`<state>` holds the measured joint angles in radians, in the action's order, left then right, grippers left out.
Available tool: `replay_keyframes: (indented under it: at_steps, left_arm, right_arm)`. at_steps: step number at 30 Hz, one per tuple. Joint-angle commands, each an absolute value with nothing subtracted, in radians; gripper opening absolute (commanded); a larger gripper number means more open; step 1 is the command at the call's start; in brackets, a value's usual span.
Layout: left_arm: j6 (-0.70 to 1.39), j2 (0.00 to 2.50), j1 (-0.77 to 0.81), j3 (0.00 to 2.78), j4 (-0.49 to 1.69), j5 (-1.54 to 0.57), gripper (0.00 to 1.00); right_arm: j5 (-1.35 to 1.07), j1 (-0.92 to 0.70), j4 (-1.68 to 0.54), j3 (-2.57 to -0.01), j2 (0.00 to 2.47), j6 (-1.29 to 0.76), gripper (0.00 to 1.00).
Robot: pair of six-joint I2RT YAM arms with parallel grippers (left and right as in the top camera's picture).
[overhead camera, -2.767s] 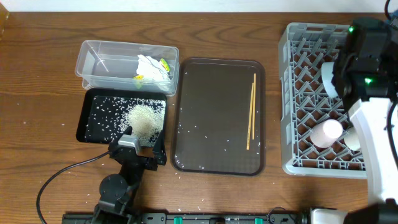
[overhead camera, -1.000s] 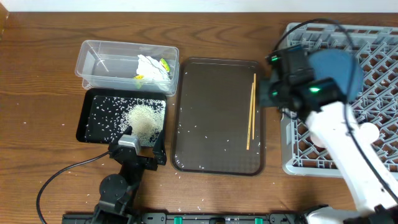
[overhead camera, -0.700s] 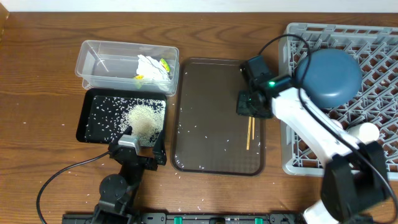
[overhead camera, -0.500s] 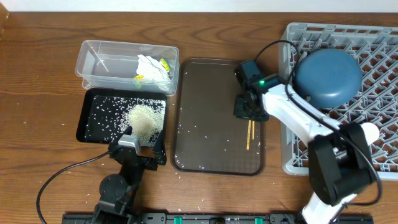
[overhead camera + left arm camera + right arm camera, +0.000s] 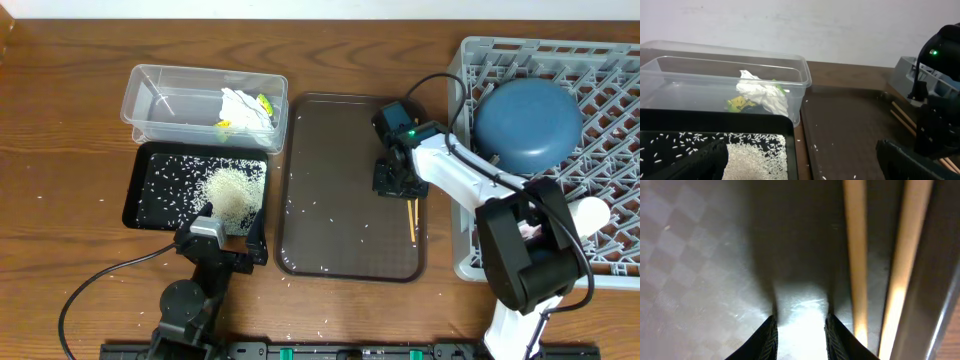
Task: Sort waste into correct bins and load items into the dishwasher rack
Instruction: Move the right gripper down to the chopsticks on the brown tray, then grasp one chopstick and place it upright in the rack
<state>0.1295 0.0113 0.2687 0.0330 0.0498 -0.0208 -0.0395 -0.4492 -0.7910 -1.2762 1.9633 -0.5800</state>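
Observation:
My right gripper (image 5: 393, 180) is down on the dark brown serving tray (image 5: 340, 130), open with a narrow gap and nothing between its fingers (image 5: 801, 335). The wooden chopsticks (image 5: 856, 255) lie just right of its right finger; their lower ends show overhead (image 5: 411, 215). The blue dish (image 5: 527, 122) lies upside down in the grey dishwasher rack (image 5: 610, 60). The clear tub (image 5: 160, 95) holds white tissue (image 5: 240, 103) and the snack wrapper (image 5: 265, 102). The black tray (image 5: 150, 190) holds a rice pile (image 5: 232, 190). My left gripper (image 5: 805, 170) is open wide at that tray's near edge.
A white cup (image 5: 592, 212) lies in the rack's front part, behind the right arm. Loose rice grains (image 5: 320, 235) dot the brown tray and the table in front of it. The right arm's cable arcs over the rack's left edge. The left arm's cable trails at front left.
My right arm has left the blue dish in the rack, swung left and come down on the brown tray beside the chopsticks, whose lower ends have shifted slightly right. The left arm has not moved.

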Motion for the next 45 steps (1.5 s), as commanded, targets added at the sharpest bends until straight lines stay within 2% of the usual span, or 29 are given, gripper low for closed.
replay_keyframes:
  at_steps: [1,5,10,17,19,23,26,35,40,45]
  left_arm:
    - [0.120,0.007,0.263,0.004,0.067,-0.015,0.97]
    - [0.120,0.007,0.263,0.004,0.067,-0.016,0.97]
    - [0.120,0.007,0.263,0.004,0.067,-0.015,0.97]
    - [0.120,0.007,0.263,0.004,0.067,-0.015,0.97]
    - [0.120,0.007,0.263,0.004,0.067,-0.016,0.97]
    - [0.120,0.007,0.263,0.004,0.067,-0.015,0.97]
    - [0.120,0.007,0.263,0.004,0.067,-0.015,0.97]
    - [0.120,0.007,0.263,0.004,0.067,-0.015,0.97]
    - [0.120,0.007,0.263,0.004,0.067,-0.015,0.97]
    - [0.120,0.007,0.263,0.004,0.067,-0.016,0.97]
  right_arm:
    - [-0.070,-0.459,-0.790,-1.283,1.876,-0.492,0.32]
    - [0.005,-0.458,-0.789,-1.283,1.809,-0.492,0.41]
    - [0.207,-0.458,-0.794,-1.260,1.835,-0.492,0.41]
    - [0.227,-0.457,-0.719,-1.227,1.952,-0.492,0.40]
    - [0.198,-0.455,-0.709,-1.227,1.982,-0.491,0.33]
    - [0.125,-0.456,-0.699,-1.228,1.998,-0.444,0.10]
    - [0.126,-0.459,-0.707,-1.231,1.975,-0.443,0.01]
    - [0.134,-0.425,-0.727,-1.232,1.745,-0.422,0.01]
    - [0.155,-0.350,-0.722,-1.232,1.576,-0.319,0.01]
    - [0.153,-0.220,-0.699,-1.232,1.524,-0.157,0.01]
